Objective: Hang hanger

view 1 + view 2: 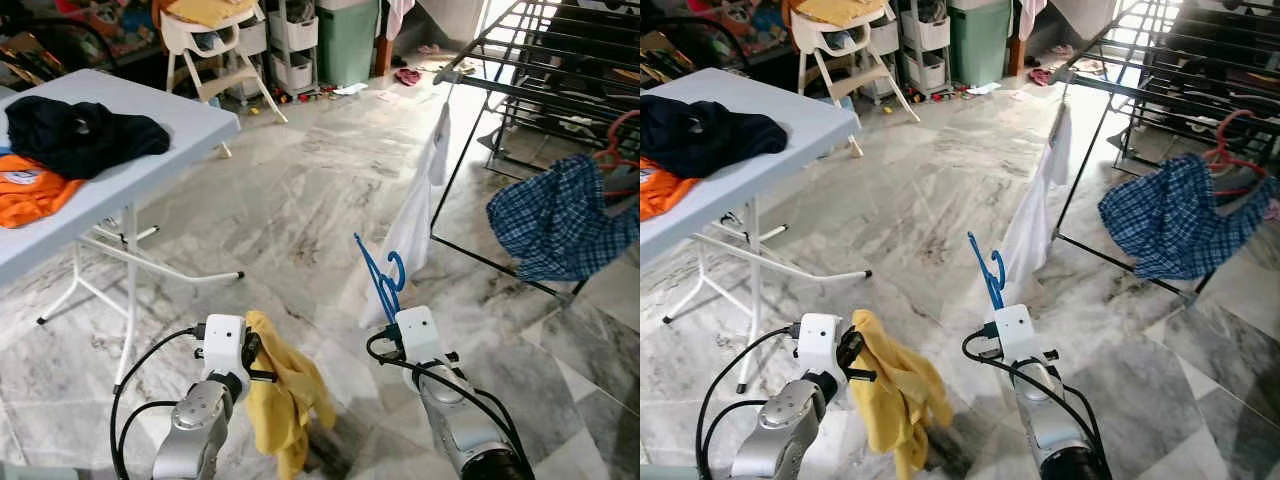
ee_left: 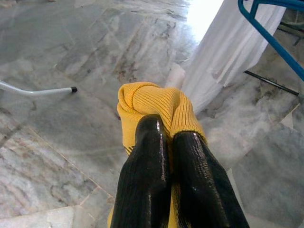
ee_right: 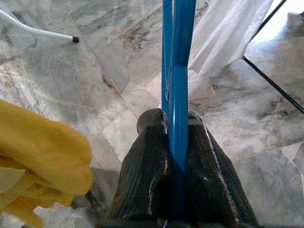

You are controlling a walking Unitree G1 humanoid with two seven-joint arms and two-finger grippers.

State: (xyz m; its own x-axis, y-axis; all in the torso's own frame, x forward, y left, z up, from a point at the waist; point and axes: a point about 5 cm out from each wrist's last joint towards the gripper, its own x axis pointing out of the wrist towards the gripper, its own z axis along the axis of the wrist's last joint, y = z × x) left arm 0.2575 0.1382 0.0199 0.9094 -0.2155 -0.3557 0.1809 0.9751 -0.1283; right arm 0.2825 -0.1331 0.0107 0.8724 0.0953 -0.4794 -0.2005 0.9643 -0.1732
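My right gripper (image 3: 176, 124) is shut on a blue plastic hanger (image 1: 380, 280), which sticks up from its fingers with the hook toward the drying rack. My left gripper (image 2: 166, 135) is shut on a yellow knitted garment (image 1: 285, 395) that hangs down limp over the marble floor. The two arms are low in front of me, side by side, the garment a short way left of the hanger. The black drying rack (image 1: 560, 80) stands ahead on the right, with a white cloth (image 1: 415, 225) hanging from its near rail.
A blue checked shirt (image 1: 560, 215) on a red hanger (image 1: 615, 150) hangs on the rack at the right. A white folding table (image 1: 150, 150) at the left carries a black garment (image 1: 75, 135) and an orange one (image 1: 30, 190). A high chair, shelves and a green bin stand at the back.
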